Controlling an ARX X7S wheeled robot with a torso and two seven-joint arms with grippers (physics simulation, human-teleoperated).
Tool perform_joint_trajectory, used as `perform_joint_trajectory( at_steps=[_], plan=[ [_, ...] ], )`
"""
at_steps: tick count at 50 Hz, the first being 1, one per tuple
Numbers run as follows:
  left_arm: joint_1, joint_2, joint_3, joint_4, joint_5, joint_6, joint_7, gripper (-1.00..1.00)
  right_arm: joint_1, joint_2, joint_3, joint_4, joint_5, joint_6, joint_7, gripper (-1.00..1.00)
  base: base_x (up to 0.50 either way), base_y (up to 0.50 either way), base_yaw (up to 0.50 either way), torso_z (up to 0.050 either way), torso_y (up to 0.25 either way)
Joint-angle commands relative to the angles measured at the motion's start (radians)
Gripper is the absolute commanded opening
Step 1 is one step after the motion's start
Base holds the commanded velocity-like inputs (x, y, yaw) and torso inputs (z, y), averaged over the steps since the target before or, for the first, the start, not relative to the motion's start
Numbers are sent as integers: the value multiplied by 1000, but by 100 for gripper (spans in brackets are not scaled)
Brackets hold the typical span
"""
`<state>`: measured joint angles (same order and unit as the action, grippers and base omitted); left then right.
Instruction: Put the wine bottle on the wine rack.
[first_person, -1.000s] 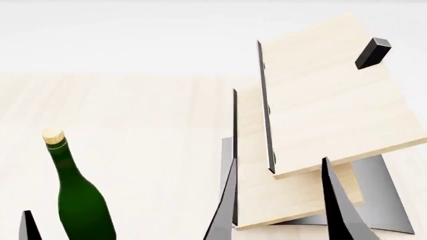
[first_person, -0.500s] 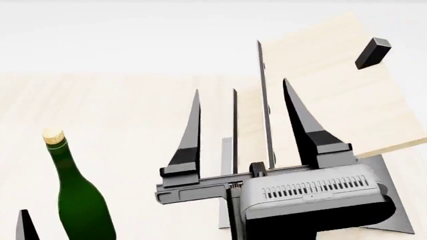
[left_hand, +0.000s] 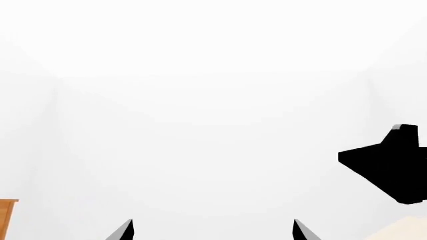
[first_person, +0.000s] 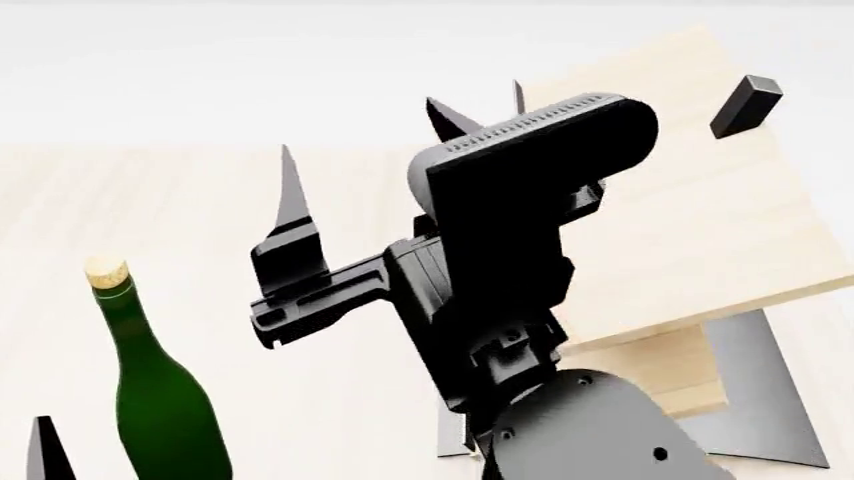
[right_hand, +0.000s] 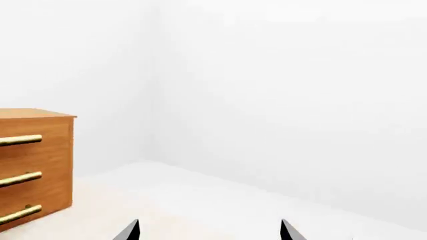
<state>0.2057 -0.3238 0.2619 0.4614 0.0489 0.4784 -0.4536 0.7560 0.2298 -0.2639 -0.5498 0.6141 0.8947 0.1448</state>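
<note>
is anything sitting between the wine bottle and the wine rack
On the table itself, nothing visible. But the raised right pincer and its arm hang between the wine bottle and the wine rack in the head view.

Head view downward; wrist views perhaps roomward.

right arm (first_person: 507, 300): dark grey, ribbed vents, round screwed joint | jaws: black tapered blades
</note>
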Motion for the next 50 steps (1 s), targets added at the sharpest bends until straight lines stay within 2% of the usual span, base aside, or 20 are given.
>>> perform_joint_trajectory(
  at_steps=[1,12,15,30,50],
  plan=[
    [-3,-3,2,-1,-1,-2,-4,100,156,-32,43,115,220,238,-73,100,0,0,0,0,0],
    [-4,-7,3,-1,-2,-2,-8,100,262,-84,129,323,430,399,-134,100,0,0,0,0,0],
    [-3,-9,4,0,-2,-2,-9,100,270,-74,84,320,399,375,-157,100,0,0,0,0,0],
    [-7,-10,19,0,1,-4,-8,100,298,-86,28,429,424,391,-212,100,0,0,0,0,0],
    [-5,-18,16,3,-5,0,-19,100,294,-103,-114,530,350,299,-304,100,0,0,0,0,0]
  ],
)
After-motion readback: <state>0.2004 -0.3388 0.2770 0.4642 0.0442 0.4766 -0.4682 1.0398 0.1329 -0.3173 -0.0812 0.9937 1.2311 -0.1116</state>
